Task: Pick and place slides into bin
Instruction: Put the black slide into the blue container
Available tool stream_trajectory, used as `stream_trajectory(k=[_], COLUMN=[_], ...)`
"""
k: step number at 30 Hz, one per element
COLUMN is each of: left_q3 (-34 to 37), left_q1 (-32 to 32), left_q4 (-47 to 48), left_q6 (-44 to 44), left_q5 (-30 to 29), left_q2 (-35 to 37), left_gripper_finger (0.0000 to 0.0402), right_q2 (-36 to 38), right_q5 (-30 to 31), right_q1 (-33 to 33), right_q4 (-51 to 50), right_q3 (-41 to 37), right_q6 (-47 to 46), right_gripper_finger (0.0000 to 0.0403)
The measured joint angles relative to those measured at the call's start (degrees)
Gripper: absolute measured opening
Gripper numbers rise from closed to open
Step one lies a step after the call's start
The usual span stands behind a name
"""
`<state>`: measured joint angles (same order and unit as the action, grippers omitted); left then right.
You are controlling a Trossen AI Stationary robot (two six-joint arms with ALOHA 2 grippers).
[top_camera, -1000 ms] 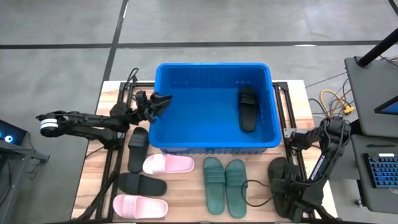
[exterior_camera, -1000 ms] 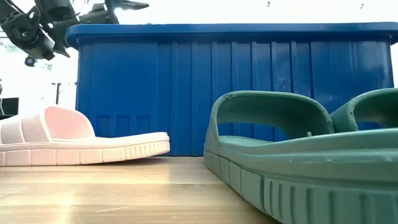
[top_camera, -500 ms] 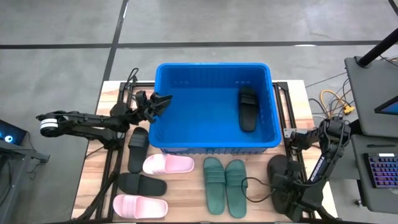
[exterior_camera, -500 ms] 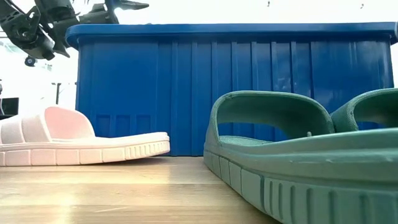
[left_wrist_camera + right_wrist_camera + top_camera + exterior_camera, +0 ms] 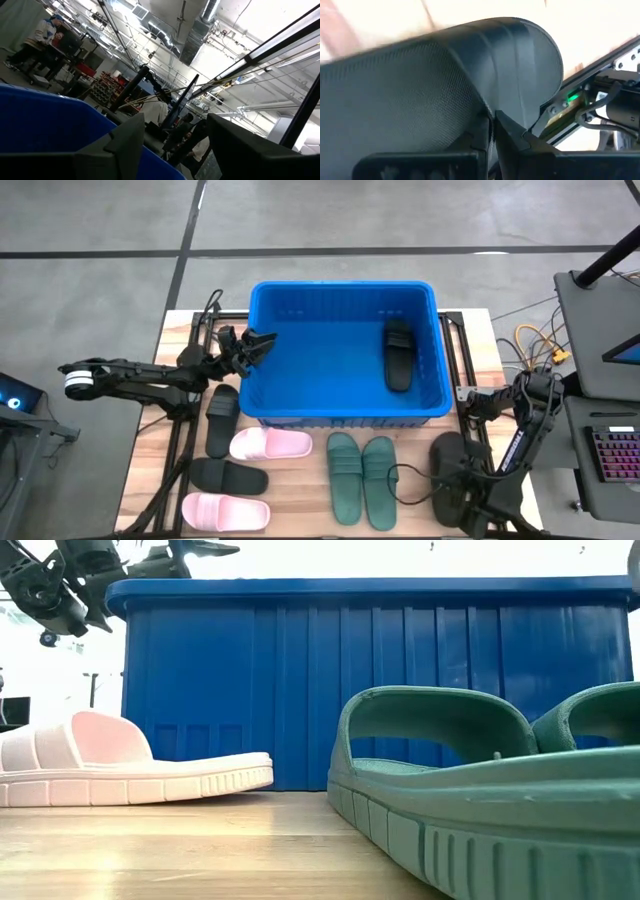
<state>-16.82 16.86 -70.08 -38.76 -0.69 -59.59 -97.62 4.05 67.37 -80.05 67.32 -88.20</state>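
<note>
The blue bin (image 5: 340, 395) stands mid-table with one black slide (image 5: 398, 355) lying inside. On the table in front lie two pink slides (image 5: 270, 444) (image 5: 225, 511), two black slides (image 5: 221, 420) (image 5: 228, 476) and a green pair (image 5: 345, 477) (image 5: 379, 480). At the near right, my right gripper (image 5: 452, 495) is shut on another black slide (image 5: 447, 458). My left gripper (image 5: 255, 345) hangs open beside the bin's left rim, holding nothing. My right gripper pinches the black slide between its two fingers (image 5: 506, 131), at the edge of the strap. The fingers come from above, slanting steeply down. Whether the slide is clear of the table I cannot tell.
Metal frame rails run along both table sides (image 5: 190, 430) (image 5: 470, 395). A cable (image 5: 410, 475) lies beside the green pair. In the low view a pink slide (image 5: 130, 760) and a green slide (image 5: 440, 790) lie before the bin wall (image 5: 370, 680). People stand in the room behind.
My right gripper has shut on the black slide at the near right and its wrist has rolled a little. The slide stays about where it was. My left arm has kept still.
</note>
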Motion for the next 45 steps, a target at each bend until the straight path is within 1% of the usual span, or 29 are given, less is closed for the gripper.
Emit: stream_trajectory(k=[4,7,9,14,17,21,23,25,29,31,34,39,45], left_q3=[0.0,0.0,0.0,0.0,-0.3,-0.3,-0.3,-0.3,-0.3,-0.3,-0.3,-0.3,-0.3], left_q1=[0.0,0.0,0.0,0.0,0.0,0.0,0.0,0.0,0.0,0.0,0.0,0.0,0.0], left_q4=[0.0,0.0,0.0,0.0,0.0,-0.1,-0.2,-0.2,-0.2,-0.2,-0.2,-0.2,-0.2], left_q6=[0.0,0.1,0.1,0.0,0.0,-0.1,-1.5,-3.2,-4.1,-4.2,-4.2,-4.4,-4.4], left_q5=[0.0,-0.1,-0.1,-0.1,-0.2,-0.3,-0.4,-0.5,-0.4,-0.5,-0.5,-0.5,-0.5], left_q2=[0.0,0.0,0.0,0.0,0.0,0.0,0.0,0.0,0.0,0.0,-0.1,-0.2,-0.2], left_gripper_finger=[0.0201,0.0201,0.0201,0.0201,0.0201,0.0201,0.0201,0.0201,0.0201,0.0201,0.0201,0.0201,0.0201], right_q2=[0.1,0.1,0.2,1.1,1.4,1.6,1.6,1.6,1.6,1.7,2.1,2.1,2.8], right_q5=[0.2,1.6,4.6,16.2,19.0,19.4,21.4,25.8,37.3,41.2,43.1,46.3,48.2], right_q1=[0.0,0.0,0.0,-0.3,-1.1,-2.6,-3.2,-4.0,-5.4,-6.8,-9.9,-15.2,-22.4], right_q4=[-3.3,-5.7,-6.7,-8.9,-10.2,-10.0,-10.0,-10.0,-9.9,-9.9,-10.1,-10.0,-10.0], right_q3=[4.3,8.3,11.3,18.0,21.4,26.0,28.6,31.3,35.6,37.1,38.8,41.3,43.5], right_q6=[0.0,0.2,0.1,-1.0,-0.3,5.0,7.1,7.9,11.0,12.2,14.7,23.0,33.3], right_gripper_finger=[0.0010,0.0010,0.0009,0.0009,0.0009,0.0009,0.0009,0.0009,0.0009,0.0009,0.0009,0.0009,0.0009])
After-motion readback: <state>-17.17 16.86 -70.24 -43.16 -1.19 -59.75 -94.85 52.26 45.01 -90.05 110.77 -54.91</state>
